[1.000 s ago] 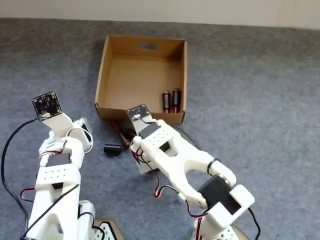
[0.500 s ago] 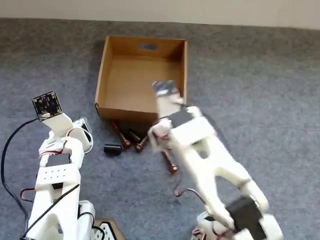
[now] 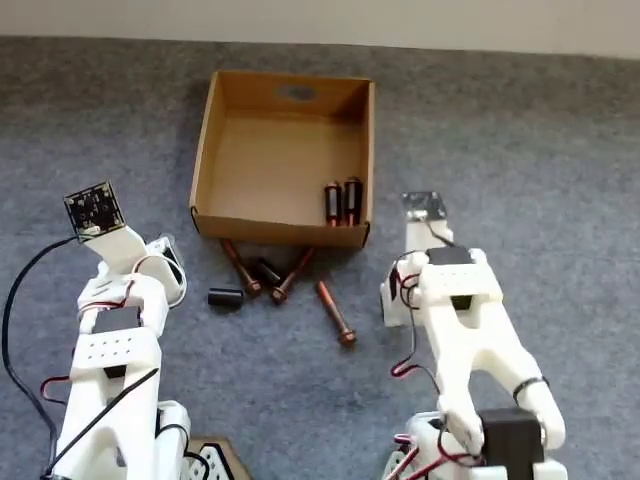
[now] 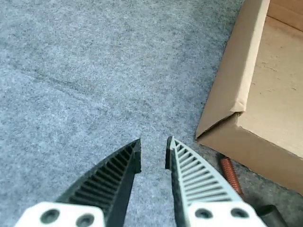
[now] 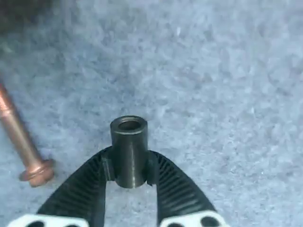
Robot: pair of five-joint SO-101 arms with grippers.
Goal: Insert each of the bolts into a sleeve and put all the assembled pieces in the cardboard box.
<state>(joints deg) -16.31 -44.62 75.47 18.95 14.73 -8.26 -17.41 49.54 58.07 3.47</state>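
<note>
The cardboard box (image 3: 207,150) stands at the back middle with two assembled pieces (image 3: 341,201) lying at its front right corner. On the carpet in front of it lie three copper bolts (image 3: 335,313) (image 3: 292,275) (image 3: 239,265) and two black sleeves (image 3: 225,297) (image 3: 266,270). My right gripper (image 5: 129,177) is shut on a black sleeve (image 5: 129,151), held upright with its bore showing, beside a bolt (image 5: 19,142). The right arm (image 3: 455,300) is right of the bolts. My left gripper (image 4: 154,151) is narrowly open over the carpet near the box's front left corner (image 4: 236,101), holding nothing.
Grey carpet covers the table. The left arm (image 3: 120,300) stands at the front left, its wrist camera (image 3: 92,208) raised. A bolt tip (image 4: 231,175) and a sleeve (image 4: 270,215) lie to the right of the left fingers, against the box wall.
The right arm has swung from over the pile in front of the box out to the right, carrying a black sleeve. The bolts and sleeves it covered are uncovered. The left arm has stayed put.
</note>
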